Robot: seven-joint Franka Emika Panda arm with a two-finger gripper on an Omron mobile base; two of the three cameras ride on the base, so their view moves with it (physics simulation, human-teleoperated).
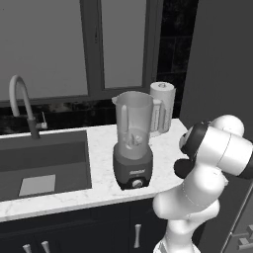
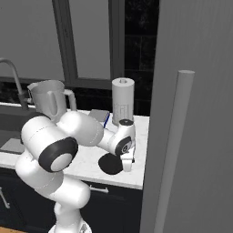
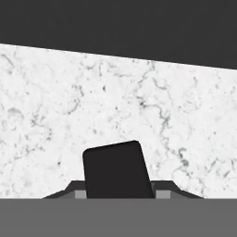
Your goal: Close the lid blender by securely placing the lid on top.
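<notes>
On the white marble table, near its front edge and close to the tall grey panel at the right, lies the lid, a flat black disc. Directly over it the claw points down at the lid's right edge. From the hand view, a dark rounded tab-like shape rises between the claw's tips against the marble, so the claw's fingers stand apart, one on each side of the lid's tab, though the contact itself is hard to make out.

Well to the left stands the blender, upright on its dark grey base with the round knob facing forward; its clear jar is open at the top, apart from the lid. Just behind it is a white paper-towel roll. Farther left, the sink is sunk into the table, with a curved faucet behind it. Dark windows line the wall above.
</notes>
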